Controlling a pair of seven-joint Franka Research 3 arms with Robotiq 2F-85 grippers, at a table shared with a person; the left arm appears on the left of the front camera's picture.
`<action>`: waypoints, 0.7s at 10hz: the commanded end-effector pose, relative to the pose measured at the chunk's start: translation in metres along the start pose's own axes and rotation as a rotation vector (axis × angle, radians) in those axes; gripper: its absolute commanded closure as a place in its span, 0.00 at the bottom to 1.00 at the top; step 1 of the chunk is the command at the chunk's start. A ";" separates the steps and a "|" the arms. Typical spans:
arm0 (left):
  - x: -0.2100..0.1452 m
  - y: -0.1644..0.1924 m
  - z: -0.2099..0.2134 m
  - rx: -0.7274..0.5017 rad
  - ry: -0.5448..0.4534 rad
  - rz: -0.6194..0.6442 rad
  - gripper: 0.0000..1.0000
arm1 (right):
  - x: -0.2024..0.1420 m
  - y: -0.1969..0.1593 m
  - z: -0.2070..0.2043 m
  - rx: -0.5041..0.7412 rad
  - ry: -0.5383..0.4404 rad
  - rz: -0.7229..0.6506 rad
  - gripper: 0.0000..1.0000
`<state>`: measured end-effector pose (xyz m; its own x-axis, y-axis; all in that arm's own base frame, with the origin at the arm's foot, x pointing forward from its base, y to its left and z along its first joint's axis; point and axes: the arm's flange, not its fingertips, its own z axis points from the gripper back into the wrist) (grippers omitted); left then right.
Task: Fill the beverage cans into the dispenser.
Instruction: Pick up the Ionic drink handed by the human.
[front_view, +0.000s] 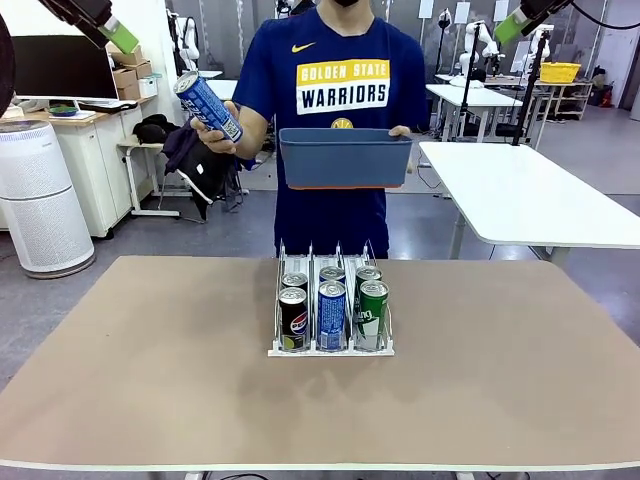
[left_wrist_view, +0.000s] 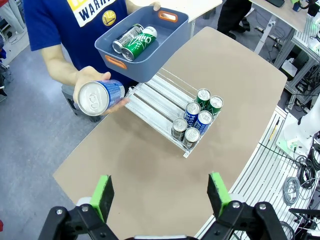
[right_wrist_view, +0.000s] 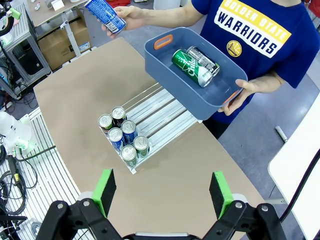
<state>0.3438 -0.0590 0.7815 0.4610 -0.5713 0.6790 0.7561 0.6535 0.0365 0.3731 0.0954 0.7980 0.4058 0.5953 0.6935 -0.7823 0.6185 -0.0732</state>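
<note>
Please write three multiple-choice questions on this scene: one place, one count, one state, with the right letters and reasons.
1. Where is the blue tub?
A. on the table
B. held up by the person
C. on the floor

2. How many cans stand in the dispenser?
A. four
B. six
C. nine

3. How is the left pincer?
A. open, empty
B. shut on a can
C. shut, empty

Key: B, the person grips it; B, two in each of three lanes; A, its green pads stand wide apart.

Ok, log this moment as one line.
dispenser: six cans, two per lane | person: holds blue can and blue tub with two cans | left gripper: open, empty | right gripper: open, empty
</note>
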 end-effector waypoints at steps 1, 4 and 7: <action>0.000 0.000 -0.001 -0.001 0.001 0.000 0.00 | 0.000 0.000 0.000 0.000 0.000 0.000 0.00; 0.000 0.000 -0.001 -0.001 0.001 0.000 0.00 | 0.000 0.000 0.000 0.000 0.000 0.000 0.00; 0.000 0.000 -0.001 -0.001 0.001 0.000 0.00 | 0.000 0.000 0.000 0.000 0.000 0.000 0.00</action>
<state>0.3438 -0.0590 0.7815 0.4610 -0.5713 0.6790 0.7561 0.6535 0.0365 0.3731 0.0954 0.7980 0.4058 0.5954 0.6935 -0.7823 0.6185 -0.0732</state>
